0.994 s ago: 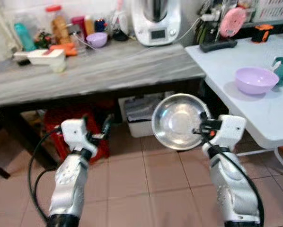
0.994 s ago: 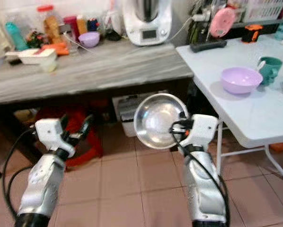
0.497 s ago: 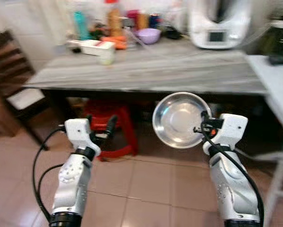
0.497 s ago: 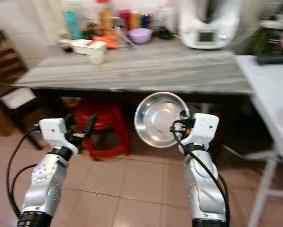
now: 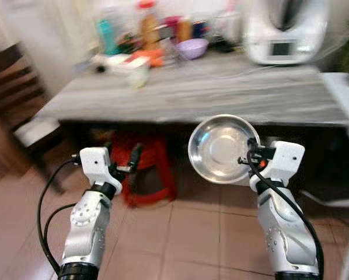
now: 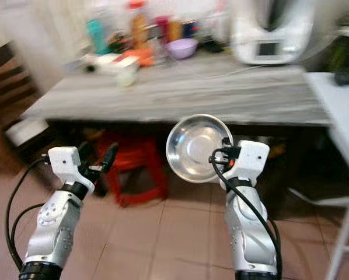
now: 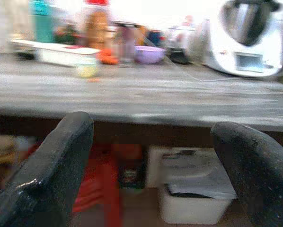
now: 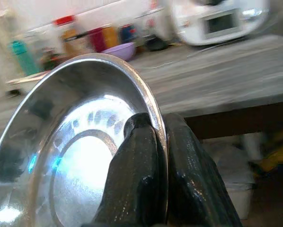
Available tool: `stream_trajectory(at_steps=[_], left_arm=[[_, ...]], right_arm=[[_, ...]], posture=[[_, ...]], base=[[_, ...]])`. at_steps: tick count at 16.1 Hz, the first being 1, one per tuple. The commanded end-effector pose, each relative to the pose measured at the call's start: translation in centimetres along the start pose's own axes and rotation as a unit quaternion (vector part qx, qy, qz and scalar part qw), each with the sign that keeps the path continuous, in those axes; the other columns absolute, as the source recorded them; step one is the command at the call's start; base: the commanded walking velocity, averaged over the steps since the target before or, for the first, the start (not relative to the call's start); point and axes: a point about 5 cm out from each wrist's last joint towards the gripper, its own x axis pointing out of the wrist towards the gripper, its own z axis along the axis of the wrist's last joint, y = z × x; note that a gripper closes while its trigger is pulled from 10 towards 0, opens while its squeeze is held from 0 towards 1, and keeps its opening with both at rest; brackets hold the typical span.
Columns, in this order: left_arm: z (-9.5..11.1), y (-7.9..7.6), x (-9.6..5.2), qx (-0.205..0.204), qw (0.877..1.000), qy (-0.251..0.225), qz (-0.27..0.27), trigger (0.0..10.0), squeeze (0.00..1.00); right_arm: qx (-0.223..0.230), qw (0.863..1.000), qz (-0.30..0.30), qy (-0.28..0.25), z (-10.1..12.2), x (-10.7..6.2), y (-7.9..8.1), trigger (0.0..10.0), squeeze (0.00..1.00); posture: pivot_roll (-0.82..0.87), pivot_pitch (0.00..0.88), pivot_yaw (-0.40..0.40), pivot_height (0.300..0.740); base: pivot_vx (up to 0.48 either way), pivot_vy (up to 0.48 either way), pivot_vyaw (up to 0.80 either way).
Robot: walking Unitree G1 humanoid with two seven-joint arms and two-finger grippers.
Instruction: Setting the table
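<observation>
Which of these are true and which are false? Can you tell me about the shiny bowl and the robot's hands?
1. The right gripper pinches the rim of the steel bowl. True.
2. The left gripper holds a cup. False: its fingers are open and hold nothing.
3. The steel bowl sits on the grey table. False: it is held up in front of the table.
4. A red stool stands under the grey table. True.
</observation>
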Motion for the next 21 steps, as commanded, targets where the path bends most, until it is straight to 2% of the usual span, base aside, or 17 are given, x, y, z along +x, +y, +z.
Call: stream_trajectory(at_steps=[1,7,10,21], left_arm=[[0.19,-0.81,0.44,-0.001,1.0,-0.002,-0.019,10.0,0.0],[0.12,-0.96,0.5,-0.004,1.0,-0.001,-0.022,10.0,0.0],[0.09,-1.01,0.52,-0.005,1.0,-0.001,-0.024,10.0,0.0],[0.0,-1.32,0.5,0.001,0.999,0.002,-0.039,10.0,0.0]], right_arm=[[0.002,1.0,-0.006,-0.011,0.58,0.15,-0.32,10.0,0.0],[-0.004,1.0,0.003,-0.015,0.72,0.3,-0.05,10.0,0.0],[-0.006,1.0,0.003,-0.016,0.75,0.32,0.04,10.0,0.0],[-0.004,1.0,-0.005,-0.018,0.67,0.61,-0.05,10.0,0.0]], posture=[[-0.12,0.0,0.094,0.74],[-0.12,0.0,0.093,0.74],[-0.12,0.0,0.096,0.74],[-0.11,0.0,0.094,0.74]], base=[[0.322,0.0,-0.8],[0.322,0.0,-0.1],[0.322,0.0,0.56],[0.322,0.0,0.0]])
